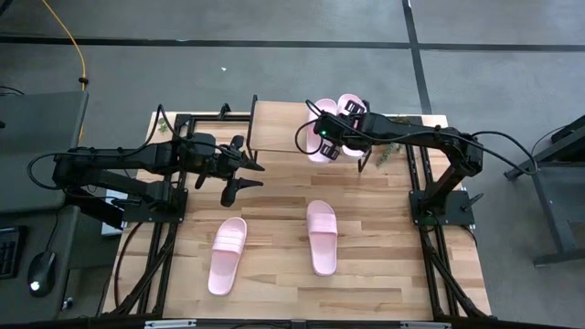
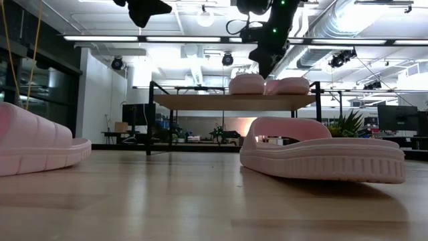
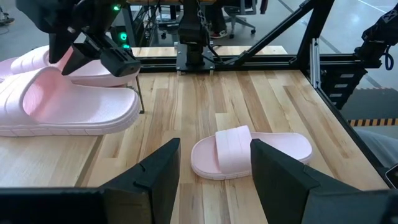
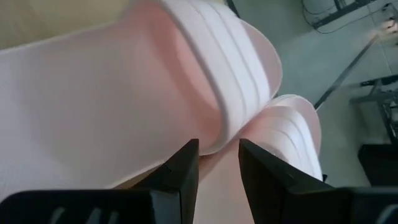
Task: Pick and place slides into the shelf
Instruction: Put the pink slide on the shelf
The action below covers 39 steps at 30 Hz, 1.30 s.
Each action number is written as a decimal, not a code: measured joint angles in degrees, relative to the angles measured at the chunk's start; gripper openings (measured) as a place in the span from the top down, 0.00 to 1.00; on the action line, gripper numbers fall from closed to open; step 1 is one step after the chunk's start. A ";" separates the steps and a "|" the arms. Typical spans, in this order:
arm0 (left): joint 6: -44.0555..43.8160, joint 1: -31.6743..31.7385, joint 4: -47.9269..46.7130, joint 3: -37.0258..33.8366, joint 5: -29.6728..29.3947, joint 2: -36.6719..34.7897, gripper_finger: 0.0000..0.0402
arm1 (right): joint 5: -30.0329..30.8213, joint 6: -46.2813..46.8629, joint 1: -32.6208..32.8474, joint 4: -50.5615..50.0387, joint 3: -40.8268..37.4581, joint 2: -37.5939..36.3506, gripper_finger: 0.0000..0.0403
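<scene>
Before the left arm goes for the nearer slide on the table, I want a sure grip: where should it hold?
Probably the wide ribbed strap of the slide, from above. It lies flat, sole down, clear of the other slide; the left gripper is open.

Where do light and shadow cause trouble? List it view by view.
Low view: ceiling strip lights backlight the scene, leaving the right gripper a dark silhouette above the shelf. High view: even light, only faint shadows beside the table slides. Right wrist view: a shelved slide fills the frame.
</scene>
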 joint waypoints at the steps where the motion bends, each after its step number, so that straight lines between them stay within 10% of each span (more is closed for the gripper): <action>1: 0.00 0.00 0.00 0.00 0.00 0.00 0.55 | 0.22 0.01 -0.29 0.00 0.00 0.00 0.74; 39: 0.00 0.00 0.00 0.00 0.00 0.01 0.55 | -2.65 0.16 -1.06 -0.02 0.00 -1.22 0.74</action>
